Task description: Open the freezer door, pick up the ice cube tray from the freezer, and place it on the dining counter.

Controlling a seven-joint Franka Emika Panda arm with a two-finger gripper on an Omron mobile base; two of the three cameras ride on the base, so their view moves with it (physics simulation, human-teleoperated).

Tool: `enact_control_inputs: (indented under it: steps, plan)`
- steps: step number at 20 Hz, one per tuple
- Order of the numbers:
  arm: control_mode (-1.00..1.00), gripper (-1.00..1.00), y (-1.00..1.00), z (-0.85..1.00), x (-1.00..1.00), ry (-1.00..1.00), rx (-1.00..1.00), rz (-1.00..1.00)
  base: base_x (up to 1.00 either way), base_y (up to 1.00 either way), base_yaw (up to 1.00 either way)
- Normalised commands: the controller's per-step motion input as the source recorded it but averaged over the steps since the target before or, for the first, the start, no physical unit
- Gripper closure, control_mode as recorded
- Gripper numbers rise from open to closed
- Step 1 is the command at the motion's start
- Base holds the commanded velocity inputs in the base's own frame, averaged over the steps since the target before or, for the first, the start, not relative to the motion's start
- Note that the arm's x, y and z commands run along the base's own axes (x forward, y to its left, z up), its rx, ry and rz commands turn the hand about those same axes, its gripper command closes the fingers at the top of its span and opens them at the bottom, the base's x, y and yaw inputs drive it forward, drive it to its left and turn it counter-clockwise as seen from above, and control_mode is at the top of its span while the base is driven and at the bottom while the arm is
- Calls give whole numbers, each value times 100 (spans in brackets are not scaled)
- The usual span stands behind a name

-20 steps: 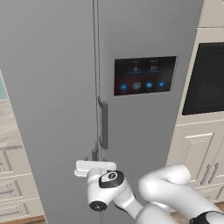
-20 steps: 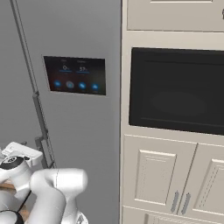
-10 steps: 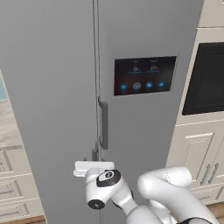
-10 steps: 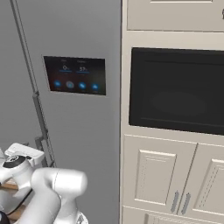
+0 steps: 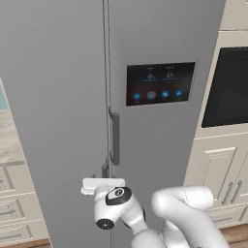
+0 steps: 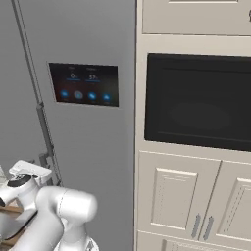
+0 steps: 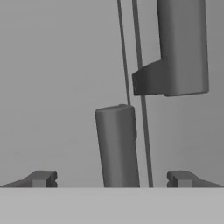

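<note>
Facing us in the left base view, the freezer door (image 5: 53,121) stands shut, a plain grey panel left of the centre seam, with its bar handle (image 5: 104,170) showing just above the gripper (image 5: 102,183). We see that handle far better in the hand view, where its top end (image 7: 117,146) rises between the two finger tips (image 7: 41,178), which sit wide apart and touch nothing, so the pincer is released. We count two handles there, the second (image 7: 181,46) belonging to the neighbouring door with the touchscreen (image 5: 160,82). From the right base view we get what the left one barely shows: one black oven (image 6: 198,100) set in cream cabinetry and two cabinet doors (image 6: 171,196) below it, each with a bar pull. We see one screen with four lit icons.
</note>
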Motion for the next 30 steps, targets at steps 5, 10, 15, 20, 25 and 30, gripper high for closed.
enact_control_inputs:
  steps: [5, 10, 15, 20, 25, 30]
  plan:
    - [-100, -100, 0, -11, 17, 0, 0, 0, 0, 0, 0]
    - [-100, -100, 0, -6, 21, 0, 0, 0, 0, 0, 0]
    - [-100, -100, 0, -8, 17, -1, 0, 0, 0, 0, 0]
    - [-100, -100, 0, -5, 15, -2, 0, 0, 0, 0, 0]
    - [-100, -100, 1, -1, 5, 0, 0, 0, 0, 0, 0]
    - [-100, -100, 0, 0, 0, 0, 0, 0, 0, 0, 0]
